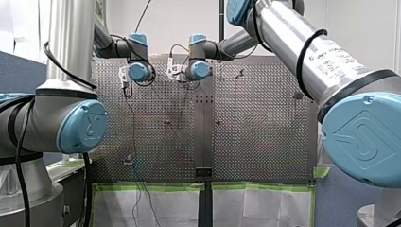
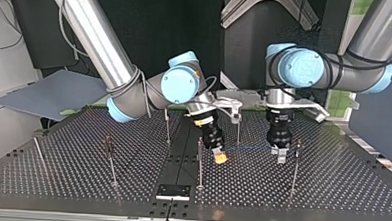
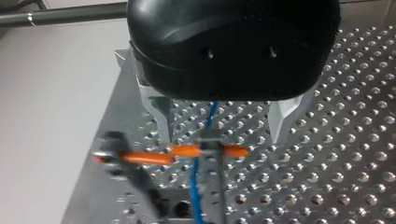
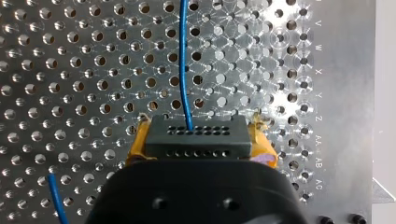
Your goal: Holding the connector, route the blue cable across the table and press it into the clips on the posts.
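My right gripper (image 4: 201,140) pinches the grey connector (image 4: 196,133) between yellow pads (image 4: 135,145). The blue cable (image 4: 183,60) leaves the connector and passes between the spread metal fingers (image 3: 161,116) of my left gripper (image 3: 223,133), apart from the connector.

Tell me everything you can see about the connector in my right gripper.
The connector is a dark grey rectangular block, plastic by its look, with two rows of tiny holes on its face. It is clamped at both ends between the yellow pads of my right gripper. The blue cable leaves that face and runs ahead over the perforated table.
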Available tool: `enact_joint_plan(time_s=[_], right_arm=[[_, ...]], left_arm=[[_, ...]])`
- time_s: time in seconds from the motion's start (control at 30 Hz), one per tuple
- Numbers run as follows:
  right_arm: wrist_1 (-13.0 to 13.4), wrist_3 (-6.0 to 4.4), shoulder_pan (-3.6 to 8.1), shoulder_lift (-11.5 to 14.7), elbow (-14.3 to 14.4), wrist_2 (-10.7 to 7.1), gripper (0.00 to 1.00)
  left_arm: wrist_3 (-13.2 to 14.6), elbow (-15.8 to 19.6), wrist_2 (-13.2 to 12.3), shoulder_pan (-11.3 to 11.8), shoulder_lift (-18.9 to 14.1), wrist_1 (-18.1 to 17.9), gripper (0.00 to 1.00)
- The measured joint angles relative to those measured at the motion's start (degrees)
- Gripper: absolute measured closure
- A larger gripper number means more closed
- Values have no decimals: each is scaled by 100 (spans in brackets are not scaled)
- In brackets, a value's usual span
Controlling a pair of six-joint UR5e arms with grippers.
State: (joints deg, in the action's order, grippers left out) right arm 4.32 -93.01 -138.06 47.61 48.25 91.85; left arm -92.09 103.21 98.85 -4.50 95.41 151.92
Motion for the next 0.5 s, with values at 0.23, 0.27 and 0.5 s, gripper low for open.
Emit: enact_joint_plan(time_s=[0.23,0.27,0.5], right_arm=[[0,0,1,0,0,0,100],[0,0,2,0,1,0,100],[7,0,2,-1,-2,0,100]], left_arm=[[17,-83,55,-16,272,1,0],[22,-85,82,-16,284,10,0],[58,-84,263,-33,306,38,33]])
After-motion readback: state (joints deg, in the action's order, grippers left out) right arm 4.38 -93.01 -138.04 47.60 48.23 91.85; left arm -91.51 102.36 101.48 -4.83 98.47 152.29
